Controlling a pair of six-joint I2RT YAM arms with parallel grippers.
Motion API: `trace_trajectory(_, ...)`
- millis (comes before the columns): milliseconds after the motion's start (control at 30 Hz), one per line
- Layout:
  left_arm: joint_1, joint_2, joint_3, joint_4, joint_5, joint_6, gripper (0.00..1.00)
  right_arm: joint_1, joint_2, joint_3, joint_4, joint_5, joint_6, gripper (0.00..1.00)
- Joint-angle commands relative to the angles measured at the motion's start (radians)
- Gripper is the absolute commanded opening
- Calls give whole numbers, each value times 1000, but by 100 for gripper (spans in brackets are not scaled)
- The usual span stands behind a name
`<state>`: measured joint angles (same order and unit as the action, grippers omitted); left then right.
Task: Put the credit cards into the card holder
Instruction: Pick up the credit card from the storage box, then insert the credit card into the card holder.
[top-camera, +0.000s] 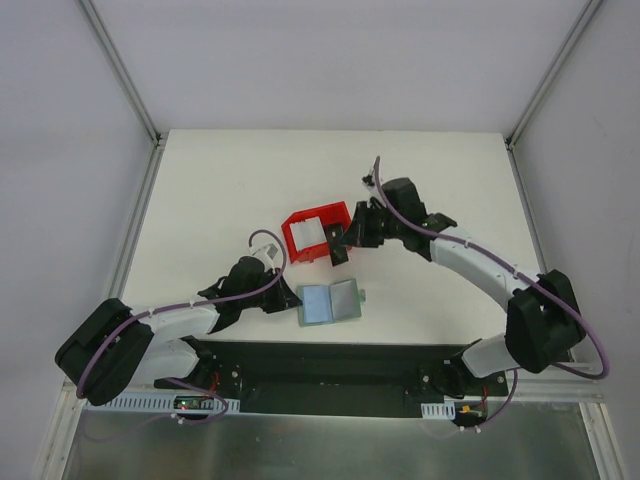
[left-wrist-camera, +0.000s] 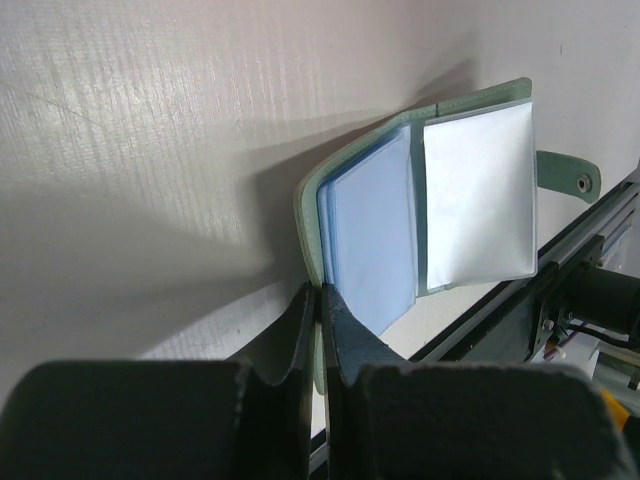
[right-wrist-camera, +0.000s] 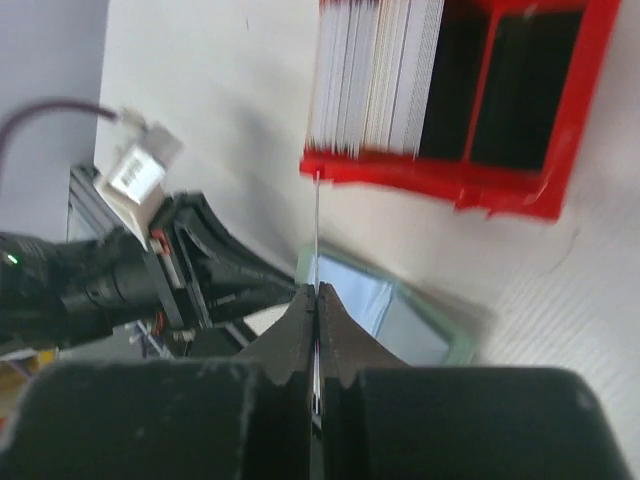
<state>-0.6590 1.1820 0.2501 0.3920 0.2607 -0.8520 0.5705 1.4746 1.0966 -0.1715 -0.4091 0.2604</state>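
The step in hand looks like carrying one card across to the open holder and slipping it into a pocket. To do it well, the left gripper (left-wrist-camera: 319, 300) should pin the card holder (left-wrist-camera: 478, 190) flat and steady on the table (top-camera: 220, 200) by its left cover, with the blue-grey pockets facing up. The right arm should bring its card in low, edge first and square to the slot. It should push gently, so the thin plastic neither buckles nor drags the holder along. The left gripper's fingers are pressed together, pinching the grey-green left edge of the card holder, which lies open near the red bin (right-wrist-camera: 450, 185). The other credit cards (right-wrist-camera: 370, 80) stand packed in that bin. The right gripper (right-wrist-camera: 317, 300) has its fingers clamped tight on a single card (right-wrist-camera: 317, 215), seen edge-on, close by the bin's wall.
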Motion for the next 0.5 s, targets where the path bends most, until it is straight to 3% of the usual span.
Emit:
trace_trajectory(0, 9, -7, -5, 34, 6, 5, 0, 75, -74, -206, 200, -37, 167, 0)
trace_trajectory(200, 9, 5, -5, 42, 0, 1, 0, 150, -76, -437, 392, -13, 280, 0)
trace_trajectory(467, 9, 28, -3, 51, 12, -12, 0, 157, -5, -517, 480, 3, 286, 0)
